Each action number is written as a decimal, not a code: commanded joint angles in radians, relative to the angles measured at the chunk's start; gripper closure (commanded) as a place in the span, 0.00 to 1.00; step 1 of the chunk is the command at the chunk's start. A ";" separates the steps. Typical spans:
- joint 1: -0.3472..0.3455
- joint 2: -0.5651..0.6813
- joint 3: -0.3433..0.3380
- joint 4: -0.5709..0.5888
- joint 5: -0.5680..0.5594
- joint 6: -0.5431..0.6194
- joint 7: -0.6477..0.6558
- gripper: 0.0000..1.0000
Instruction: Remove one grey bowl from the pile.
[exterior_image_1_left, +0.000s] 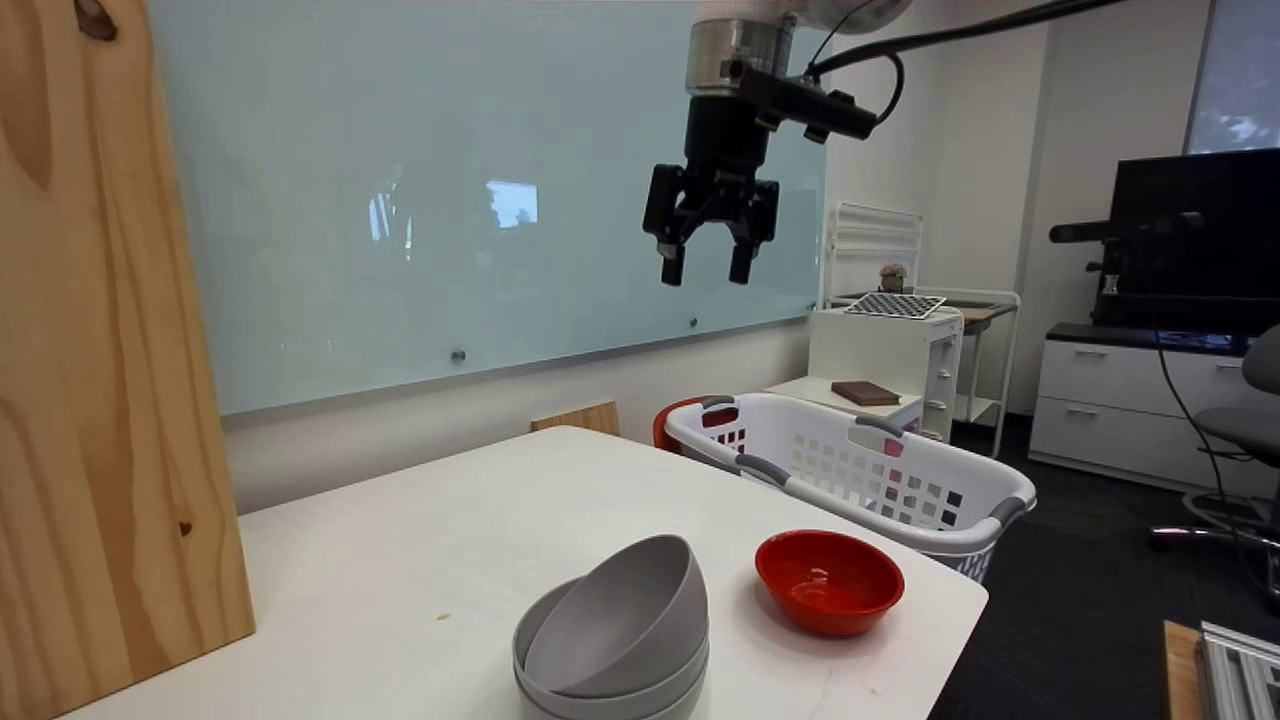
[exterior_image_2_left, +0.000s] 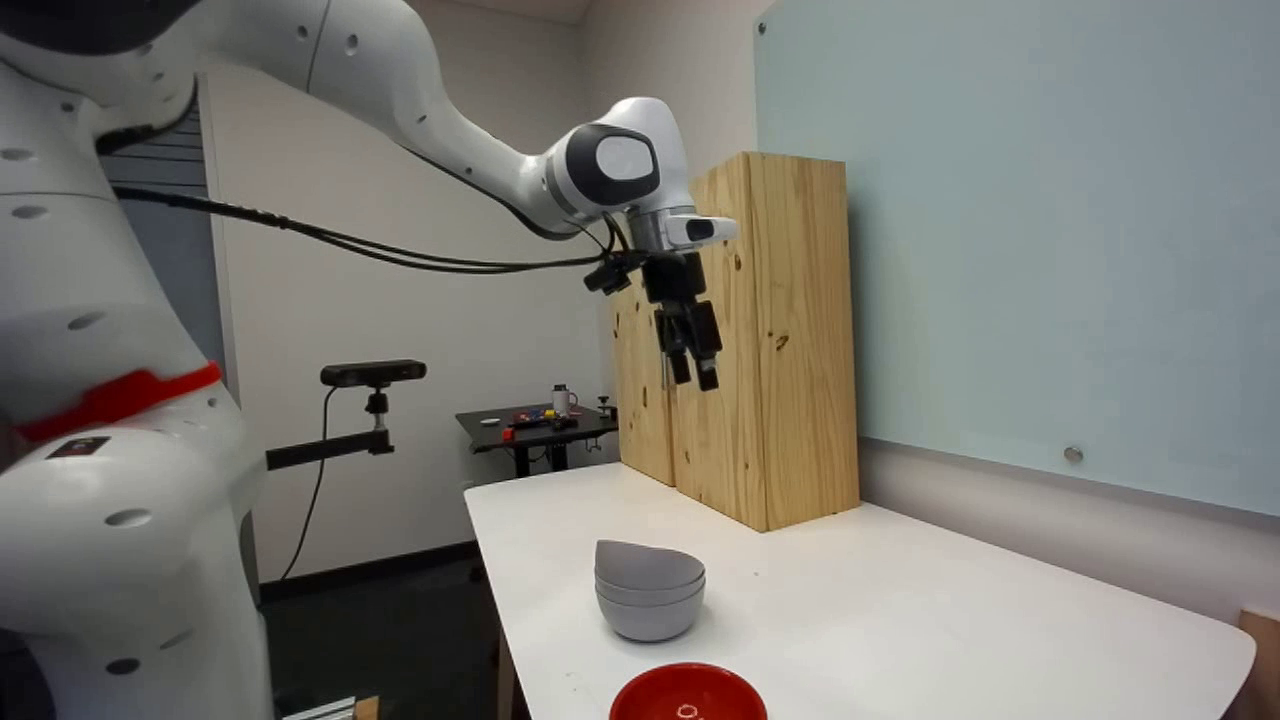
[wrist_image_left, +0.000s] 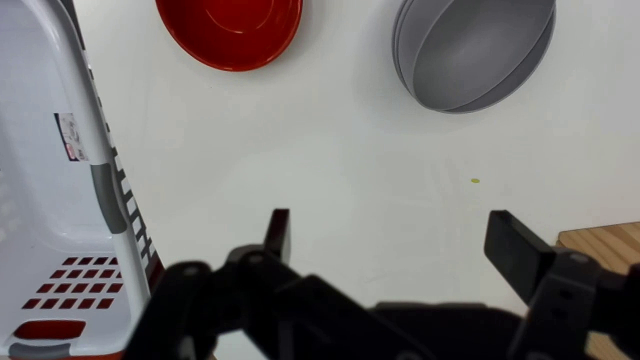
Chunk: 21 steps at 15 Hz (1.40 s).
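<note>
The pile (exterior_image_1_left: 610, 702) of nested grey bowls stands on the white table in an exterior view, and the pile (exterior_image_2_left: 650, 618) also shows in an exterior view. The top grey bowl (exterior_image_1_left: 630, 620) sits tilted in the pile, one side of its rim raised. It also shows tilted in an exterior view (exterior_image_2_left: 645, 566) and at the upper right of the wrist view (wrist_image_left: 480, 50). My gripper (exterior_image_1_left: 706, 272) is open and empty, high above the table and apart from the pile. Its fingers (wrist_image_left: 387, 235) are wide apart over bare table in the wrist view.
A glossy red bowl (exterior_image_1_left: 830, 585) stands beside the pile, also in the wrist view (wrist_image_left: 230, 35). A white laundry basket (wrist_image_left: 77, 90) is beyond the table edge. Tall wooden boxes (exterior_image_2_left: 810, 340) stand on the table. A glass board (exterior_image_1_left: 450, 250) hangs on the wall behind.
</note>
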 joint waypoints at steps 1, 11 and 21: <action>0.015 0.079 -0.041 -0.029 0.083 0.050 -0.035 0.00; 0.020 0.136 -0.076 -0.118 0.267 0.036 -0.106 0.00; 0.042 0.176 -0.070 -0.215 0.278 0.063 -0.171 0.00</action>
